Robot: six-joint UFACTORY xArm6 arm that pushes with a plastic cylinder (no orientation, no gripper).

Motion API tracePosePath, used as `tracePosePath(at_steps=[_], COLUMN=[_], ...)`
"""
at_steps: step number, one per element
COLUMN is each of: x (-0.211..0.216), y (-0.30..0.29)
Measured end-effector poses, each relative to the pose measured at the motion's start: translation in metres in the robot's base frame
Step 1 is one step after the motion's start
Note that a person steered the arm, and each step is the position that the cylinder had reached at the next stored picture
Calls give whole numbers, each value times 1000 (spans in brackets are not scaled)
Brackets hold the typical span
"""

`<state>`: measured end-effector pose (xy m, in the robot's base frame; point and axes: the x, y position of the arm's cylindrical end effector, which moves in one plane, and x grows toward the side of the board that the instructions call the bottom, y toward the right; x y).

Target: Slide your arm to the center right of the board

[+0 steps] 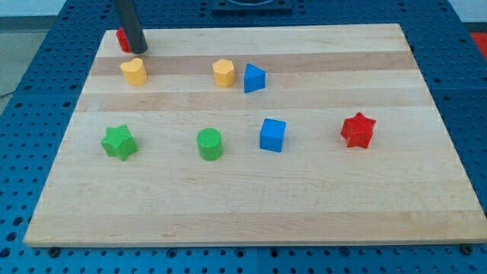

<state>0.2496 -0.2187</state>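
My tip (138,50) is at the board's top left corner, at the end of the dark rod. It stands right beside a red block (122,39) that the rod partly hides, and just above a yellow heart block (133,71). A yellow hexagon block (224,73) and a blue triangle block (254,78) sit side by side at top centre. A green star block (119,142), a green cylinder block (210,144) and a blue cube block (272,135) lie in a row across the middle. A red star block (358,129) sits at centre right.
The wooden board (251,205) lies on a blue perforated table (30,91). A dark machine base shows at the view's top centre (251,6).
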Motion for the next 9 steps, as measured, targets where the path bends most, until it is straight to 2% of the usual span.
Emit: tracePosePath(at_steps=[1,3,4,5,6,7,8,9], x=[0,34,20,5,7,51,127,207], y=[0,25,97,211,340,441,483,485])
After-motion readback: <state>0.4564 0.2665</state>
